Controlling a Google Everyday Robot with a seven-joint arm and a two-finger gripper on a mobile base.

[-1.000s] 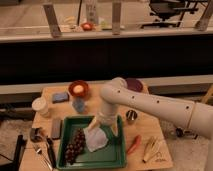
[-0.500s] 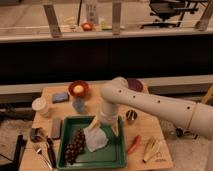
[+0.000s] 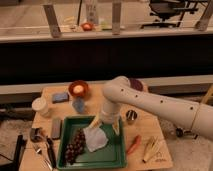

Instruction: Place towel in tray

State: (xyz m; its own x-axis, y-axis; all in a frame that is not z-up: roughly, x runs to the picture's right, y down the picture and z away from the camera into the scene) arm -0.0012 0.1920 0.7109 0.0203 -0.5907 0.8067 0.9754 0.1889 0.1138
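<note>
Nearest the camera, the green tray is sitting at the front of the wooden surface, and a bunch of dark grapes is lying along its left side. Just beside the grapes, the white towel is resting crumpled on the tray floor, its upper edge lying below the gripper. The gripper is hovering directly above the cloth, and its yellow fingers are standing spread wide on either side of the towel's top, gripping nothing as far as I can judge. So the towel is looking as good as placed. It is light, limp cloth that is going to sag and fold rather than hold a shape, is not fragile, and is hardly slippery. If it needs taking up again, the edge at its top is offering the best pinch, well away from the grapes. Farther back, a small metal cup is standing right of the arm, and an orange bowl and a blue sponge are sitting toward the rear edge.
</note>
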